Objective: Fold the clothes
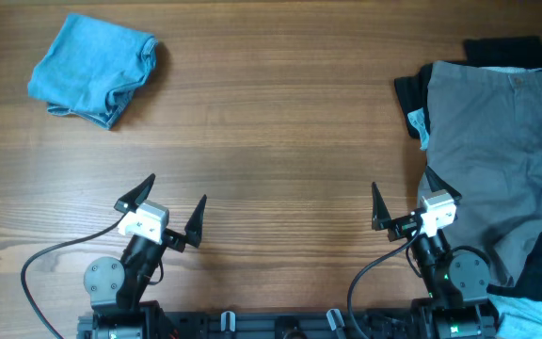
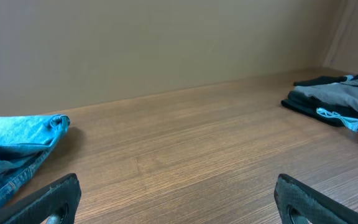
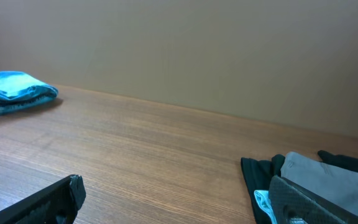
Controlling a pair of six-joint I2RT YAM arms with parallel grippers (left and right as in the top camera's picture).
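Grey shorts (image 1: pixel 502 151) with a waistband button lie spread on top of a pile at the right of the table, over black clothes (image 1: pixel 410 99) and a light-blue piece (image 1: pixel 422 127). The pile also shows in the left wrist view (image 2: pixel 344 93) and the right wrist view (image 3: pixel 328 177). A folded light-blue garment (image 1: pixel 92 66) lies at the far left, also seen in the left wrist view (image 2: pixel 17 146) and the right wrist view (image 3: pixel 14 90). My left gripper (image 1: pixel 170 209) is open and empty near the front edge. My right gripper (image 1: pixel 405 205) is open and empty, just left of the pile.
The wooden table (image 1: pixel 271 122) runs wide between the two garment groups. Arm bases and cables (image 1: pixel 55 259) sit along the front edge. A plain wall (image 2: pixel 166 43) stands behind the table.
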